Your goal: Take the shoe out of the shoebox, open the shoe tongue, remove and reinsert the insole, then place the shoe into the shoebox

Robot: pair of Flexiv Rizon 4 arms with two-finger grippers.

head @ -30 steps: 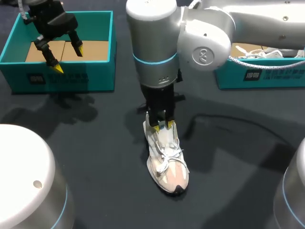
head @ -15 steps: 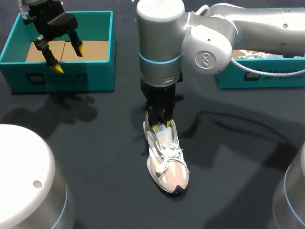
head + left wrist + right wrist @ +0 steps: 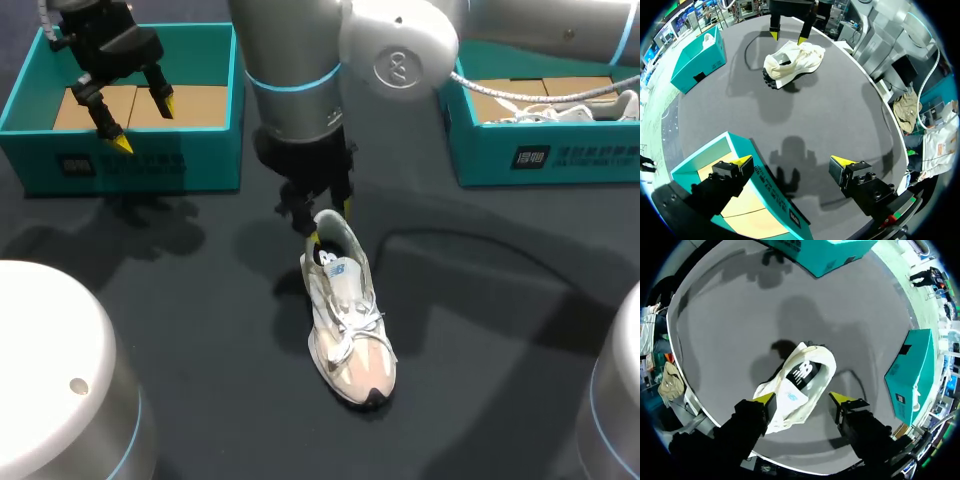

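A white and beige lace-up shoe [image 3: 348, 320] lies on the dark table, toe toward the front edge. Its collar gapes, and a dark insole [image 3: 802, 372] shows inside. My right gripper [image 3: 328, 222] hangs open just above the heel end, one fingertip on each side of the collar, holding nothing. From the left wrist view the shoe [image 3: 790, 62] lies far ahead, with my right gripper [image 3: 788, 36] over it. My left gripper [image 3: 135, 118] is open and holds nothing. It hovers over the teal shoebox [image 3: 120, 165] at the back left, which has brown cardboard in its bottom.
A second teal shoebox [image 3: 540, 155] at the back right holds another white shoe [image 3: 560, 112]. Bare dark tabletop [image 3: 200, 300] surrounds the shoe. The right arm's thick wrist link [image 3: 290, 70] stands over the table's middle back.
My right gripper has opened wider, lifted off the shoe's opening and shifted back and left. The collar is now uncovered. The left arm has not moved.
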